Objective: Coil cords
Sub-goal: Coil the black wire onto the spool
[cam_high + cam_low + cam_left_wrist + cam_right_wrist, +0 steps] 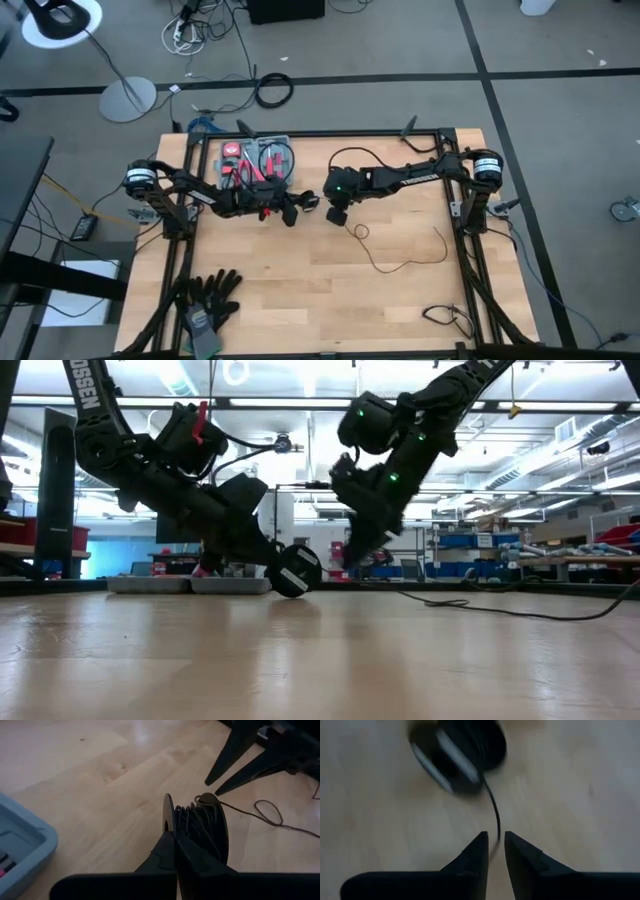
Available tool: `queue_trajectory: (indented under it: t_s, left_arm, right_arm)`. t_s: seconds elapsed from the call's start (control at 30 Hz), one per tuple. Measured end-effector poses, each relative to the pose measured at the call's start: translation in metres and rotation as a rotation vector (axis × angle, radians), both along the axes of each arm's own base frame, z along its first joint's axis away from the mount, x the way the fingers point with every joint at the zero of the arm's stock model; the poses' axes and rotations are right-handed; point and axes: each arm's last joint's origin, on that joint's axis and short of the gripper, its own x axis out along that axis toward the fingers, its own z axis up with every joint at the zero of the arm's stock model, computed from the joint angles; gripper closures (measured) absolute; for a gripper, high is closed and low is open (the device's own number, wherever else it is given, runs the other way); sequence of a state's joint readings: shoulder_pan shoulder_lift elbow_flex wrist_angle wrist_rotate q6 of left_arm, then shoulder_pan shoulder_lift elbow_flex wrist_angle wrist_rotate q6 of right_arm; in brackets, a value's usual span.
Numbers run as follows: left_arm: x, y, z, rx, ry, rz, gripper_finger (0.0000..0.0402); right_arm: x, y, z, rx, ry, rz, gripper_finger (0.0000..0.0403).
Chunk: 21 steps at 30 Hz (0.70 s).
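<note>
High view shows the spool (309,201) near the middle of the wooden table (300,300), and every place below is given from that spool. Left pincer (173,836) is closed on the spool's back flange, holding it on edge; wire turns already sit between the two discs. Right pincer (494,840) hovers just beside the spool on the side away from the grey tray (256,160), its fingers slightly parted with the cords (495,815) running between the tips, apart from both. From the spool the thin black wire trails off across the table in loose curves (400,262), away from the tray. Black gloves (208,298) lie well apart, near the table's front edge
</note>
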<state>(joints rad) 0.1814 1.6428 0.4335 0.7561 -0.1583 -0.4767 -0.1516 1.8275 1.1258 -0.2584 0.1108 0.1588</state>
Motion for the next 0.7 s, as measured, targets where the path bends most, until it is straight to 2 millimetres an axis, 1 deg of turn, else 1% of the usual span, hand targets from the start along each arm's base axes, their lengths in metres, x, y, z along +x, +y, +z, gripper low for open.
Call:
queue_trajectory:
  t_s: [0.13, 0.23, 0.3, 0.4, 0.47, 0.6, 0.7]
  left_arm:
    - [0.0, 0.0, 0.0, -0.001, 0.003, -0.001, 0.0401]
    - [0.0, 0.0, 0.0, -0.003, 0.003, -0.005, 0.0401]
    - [0.0, 0.0, 0.0, -0.004, 0.002, -0.006, 0.0401]
    - [0.0, 0.0, 0.0, -0.004, 0.002, -0.006, 0.0401]
    - [0.0, 0.0, 0.0, -0.003, 0.0, -0.006, 0.0401]
    - [0.001, 0.0, 0.001, -0.001, -0.013, -0.006, 0.0401]
    - [0.001, 0.0, 0.002, 0.001, -0.022, -0.006, 0.0401]
  right_arm:
    - [-0.017, 0.007, -0.007, 0.022, 0.139, -0.024, 0.0347]
    - [-0.032, 0.015, -0.004, -0.024, 0.156, -0.064, 0.0354]
    - [-0.044, 0.022, -0.003, -0.045, 0.125, -0.088, 0.0356]
    - [-0.061, 0.034, -0.007, -0.046, -0.012, -0.099, 0.0357]
    - [-0.069, 0.041, -0.013, -0.036, -0.172, -0.1, 0.0356]
    - [-0.077, 0.051, -0.039, -0.012, -0.488, -0.079, 0.0355]
    - [-0.078, 0.053, -0.057, -0.021, -0.572, -0.068, 0.0355]
